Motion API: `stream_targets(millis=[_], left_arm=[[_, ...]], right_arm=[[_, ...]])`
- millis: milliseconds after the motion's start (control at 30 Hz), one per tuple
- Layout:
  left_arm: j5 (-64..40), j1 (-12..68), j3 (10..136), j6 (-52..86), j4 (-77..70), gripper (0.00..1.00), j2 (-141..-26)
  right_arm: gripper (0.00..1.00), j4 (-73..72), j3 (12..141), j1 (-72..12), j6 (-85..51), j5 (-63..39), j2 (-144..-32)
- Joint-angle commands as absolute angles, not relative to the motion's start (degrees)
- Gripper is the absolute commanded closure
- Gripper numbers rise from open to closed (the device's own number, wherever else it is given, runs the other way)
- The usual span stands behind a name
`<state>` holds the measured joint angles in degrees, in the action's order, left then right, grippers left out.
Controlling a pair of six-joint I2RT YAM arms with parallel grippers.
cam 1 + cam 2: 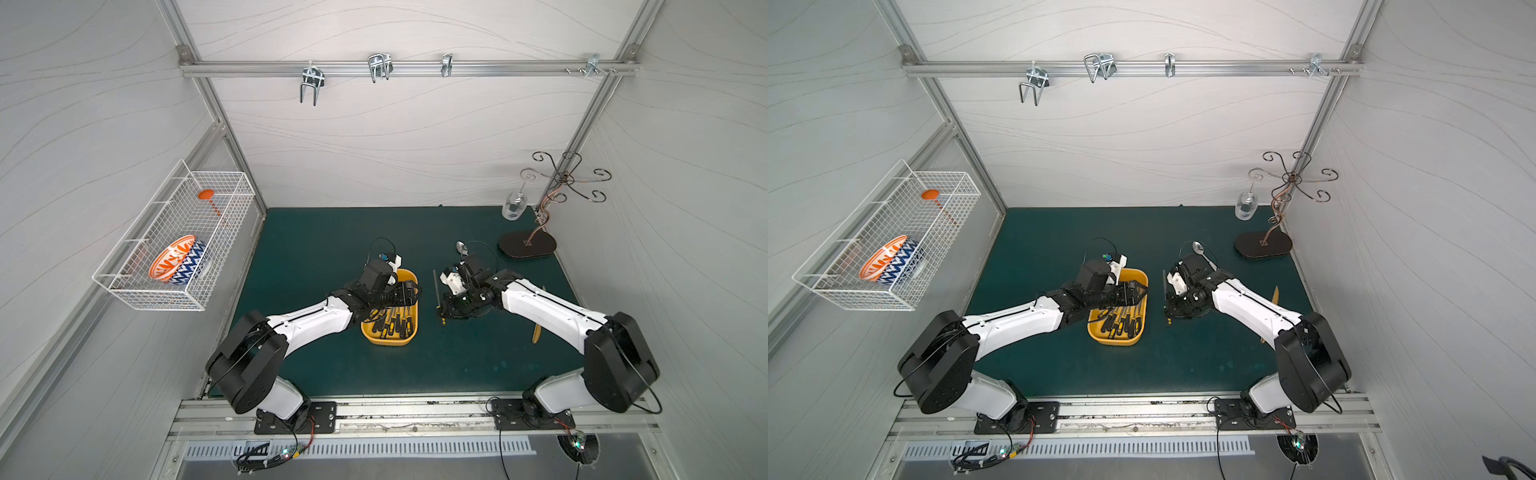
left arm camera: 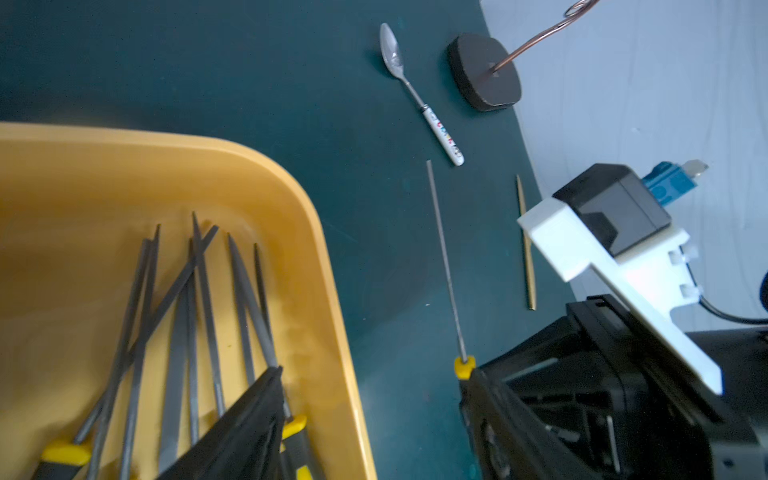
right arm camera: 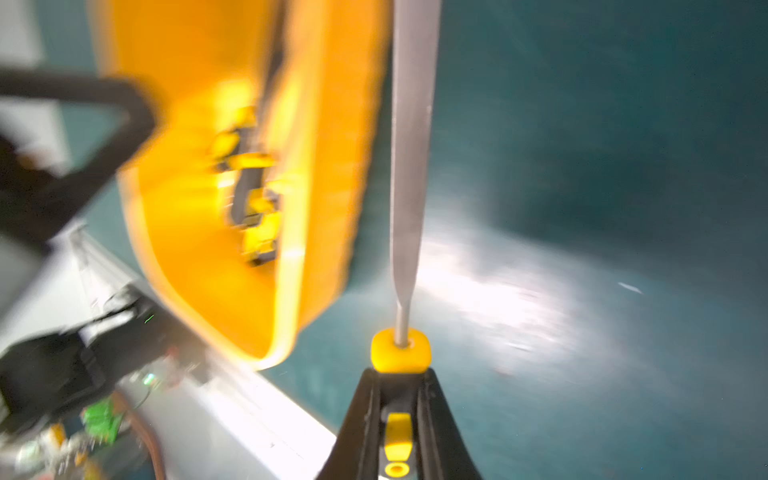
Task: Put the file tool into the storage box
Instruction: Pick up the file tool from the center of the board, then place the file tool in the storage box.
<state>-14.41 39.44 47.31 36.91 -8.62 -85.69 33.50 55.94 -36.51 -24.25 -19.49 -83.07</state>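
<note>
The right gripper (image 3: pixel 398 382), jaws pinching the file tool (image 3: pixel 411 166) by its handle, should carry it over the storage box (image 1: pixel 390 341) rim, clear of the left gripper (image 1: pixel 412 292) and its spread jaws.

Each arm has a white plastic forearm shell (image 1: pixel 309 322) between bulky black joint housings (image 1: pixel 249 361), with thin black cables (image 1: pixel 376 241) looping over the wrist. The white bracket (image 2: pixel 602 257) there seems 3D-printed and carries a black camera block (image 2: pixel 615 208).

Yellow storage box (image 1: pixel 388 341), teal mat (image 1: pixel 311 249)
</note>
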Motion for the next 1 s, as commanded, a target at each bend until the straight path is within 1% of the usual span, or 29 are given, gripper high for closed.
stream_targets(millis=[0, 267, 300, 367, 400, 500, 533, 600, 700, 733, 767, 800, 833, 900, 967], left_arm=[[-18.0, 39.6, 49.8, 37.7, -13.7, 0.26, -85.3], [-18.5, 39.6, 50.3, 37.9, -13.8, 0.27, -86.5], [-18.4, 39.6, 50.2, 38.0, -13.9, 0.29, -86.6], [-18.4, 39.6, 50.1, 38.1, -13.8, 0.36, -87.0], [-18.4, 39.6, 50.0, 38.1, -13.8, 0.43, -87.3], [-18.7, 39.6, 49.9, 38.3, -13.7, 0.77, -87.8], [-18.8, 39.6, 49.8, 38.2, -13.6, 0.86, -87.8], [-18.4, 39.6, 49.6, 38.0, -13.1, 0.99, -87.4], [-16.8, 39.6, 48.8, 38.0, -12.6, 1.0, -86.3], [-16.2, 39.6, 48.4, 37.9, -12.6, 1.0, -85.8], [-15.7, 39.6, 48.2, 37.7, -12.4, 1.0, -85.3], [-14.8, 39.6, 48.0, 37.5, -11.9, 1.0, -84.8], [-13.7, 39.6, 47.7, 37.2, -11.4, 1.0, -84.3], [-11.0, 39.5, 47.4, 36.6, -9.8, 1.0, -83.7], [-7.5, 39.5, 47.2, 36.1, -7.3, 1.0, -83.6]], right_arm=[[1.0, 33.3, 58.2, -38.5, -21.7, -23.1, -83.4], [1.0, 33.9, 61.4, -41.6, -20.2, -23.5, -84.3], [1.0, 33.7, 61.6, -41.6, -20.3, -23.9, -84.0], [1.0, 32.9, 61.5, -41.5, -20.7, -24.5, -83.4], [1.0, 32.4, 61.4, -41.5, -21.0, -24.8, -82.9], [1.0, 31.6, 61.1, -41.5, -21.5, -24.5, -81.8], [1.0, 31.7, 61.0, -41.5, -21.6, -24.1, -81.6], [1.0, 31.9, 61.0, -41.5, -21.6, -23.7, -81.6], [1.0, 31.6, 60.9, -41.5, -21.8, -23.4, -81.5], [0.96, 31.5, 60.8, -41.5, -21.9, -23.2, -81.5], [0.9, 31.3, 60.7, -41.5, -22.0, -23.1, -81.6], [0.82, 31.2, 60.7, -41.5, -22.2, -22.6, -81.5], [0.76, 31.1, 60.4, -41.5, -22.4, -22.1, -81.4], [0.7, 31.1, 60.2, -41.6, -22.8, -20.6, -81.3], [0.67, 31.2, 59.9, -41.4, -23.2, -19.5, -81.2]])
